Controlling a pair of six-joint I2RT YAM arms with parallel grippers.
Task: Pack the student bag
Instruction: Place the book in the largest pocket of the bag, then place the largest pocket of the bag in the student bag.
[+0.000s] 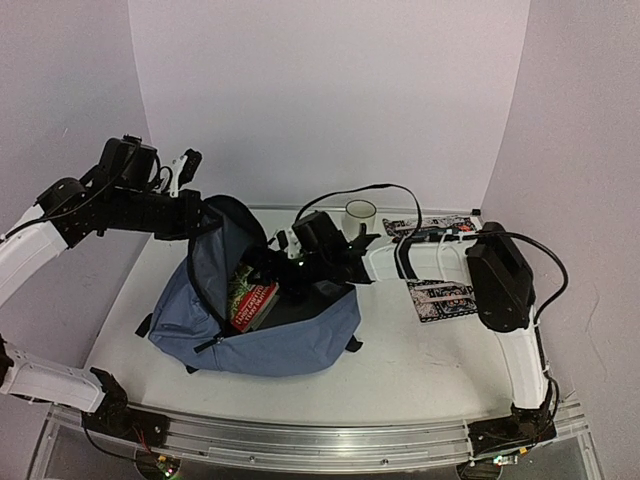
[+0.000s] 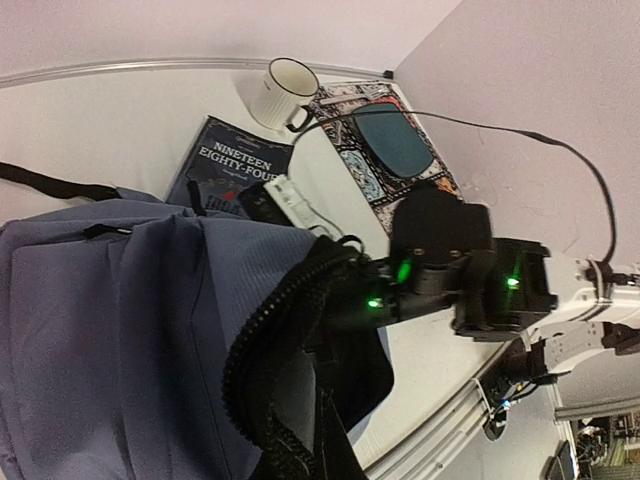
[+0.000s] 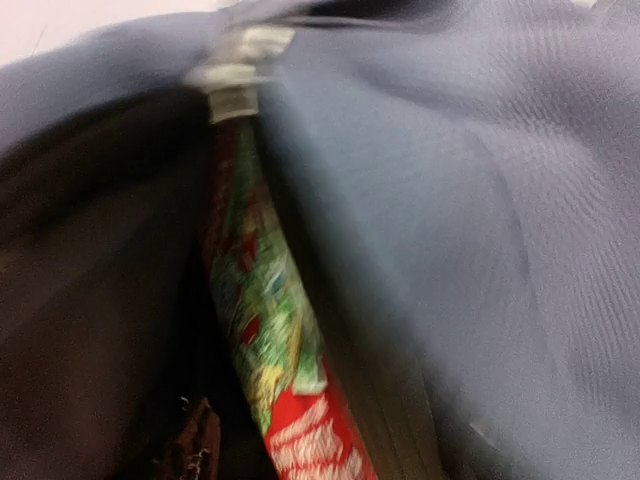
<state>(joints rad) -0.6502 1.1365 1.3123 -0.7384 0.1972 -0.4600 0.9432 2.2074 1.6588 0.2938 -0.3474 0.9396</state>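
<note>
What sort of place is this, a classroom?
Probably a robot test booth: plain white walls close around a table, two arms bolted to its metal rail, staged props like a backpack and mug.

What looks like a red-and-green book, blurred, lies just ahead of the right gripper. Well behind it sit a white mug, a Nineteen Eighty-Four paperback and a comic-patterned sheet.
</note>
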